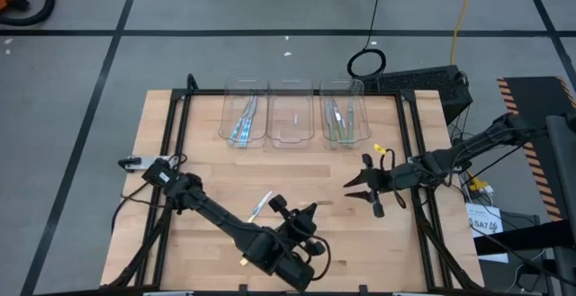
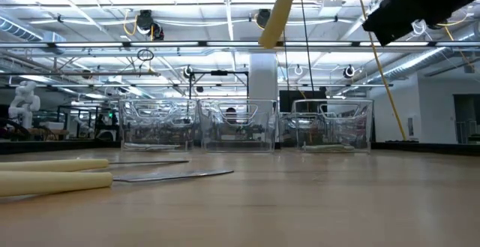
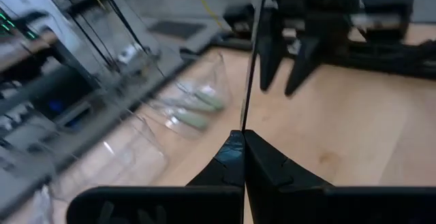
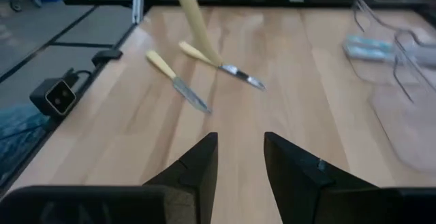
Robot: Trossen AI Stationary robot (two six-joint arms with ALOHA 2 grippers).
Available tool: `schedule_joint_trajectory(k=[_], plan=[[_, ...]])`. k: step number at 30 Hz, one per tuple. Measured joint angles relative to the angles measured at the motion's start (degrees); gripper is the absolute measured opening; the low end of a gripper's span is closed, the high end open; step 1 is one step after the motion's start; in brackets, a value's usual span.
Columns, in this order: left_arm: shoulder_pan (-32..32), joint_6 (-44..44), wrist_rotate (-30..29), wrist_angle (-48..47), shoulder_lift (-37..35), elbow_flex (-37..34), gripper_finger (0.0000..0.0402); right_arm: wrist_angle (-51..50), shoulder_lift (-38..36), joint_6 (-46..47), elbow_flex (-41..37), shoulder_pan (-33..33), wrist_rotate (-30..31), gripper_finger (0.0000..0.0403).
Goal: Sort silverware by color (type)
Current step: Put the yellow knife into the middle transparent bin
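My left gripper (image 1: 310, 210) is at the table's near middle, shut on a pale yellow-handled knife. The knife's handle (image 2: 277, 10) shows in the air in the low view and in the right wrist view (image 4: 194, 16). Two more yellow-handled knives (image 4: 178, 81) (image 4: 221, 64) lie flat on the wood near the left arm. Their handles (image 2: 52, 173) also show in the low view. My right gripper (image 1: 360, 186) hovers open right of centre, touching nothing. Blue-handled utensils (image 1: 243, 121) lie in the left bin and green-handled ones (image 1: 340, 121) in the right bin. My left gripper pinches the knife's thin blade (image 3: 244, 118) between its two shut fingers. The blade shows edge-on and runs onward past the fingertips, along the fingers. The knife is lifted clear of the table, with its yellow handle tilted in the air.
Three clear plastic bins (image 1: 290, 116) stand in a row at the table's far side. A black frame rail (image 1: 175, 125) runs along the table's left and right. Bare wood (image 1: 360, 242) lies between the two grippers and the near edge. Cables hang off the right side.
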Motion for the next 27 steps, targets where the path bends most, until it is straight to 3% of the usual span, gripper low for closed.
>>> schedule_joint_trajectory(k=[5,14,18,27], plan=[[-0.2,0.6,-1.9,2.4,0.0,0.0,0.0001,10.4,5.9,-1.0,0.0,0.0,-2.2,0.0116],[-0.3,13.9,-2.0,20.1,0.0,0.0,0.0001,30.3,16.1,-2.5,0.0,0.2,-16.5,0.0116],[-0.7,19.3,-1.8,26.1,0.0,0.0,0.0001,36.2,18.9,-3.5,0.0,0.7,-16.5,0.0116],[-1.8,19.7,-1.8,26.1,0.0,0.0,0.0001,37.7,20.7,-4.3,0.0,0.7,-14.8,0.0116]])
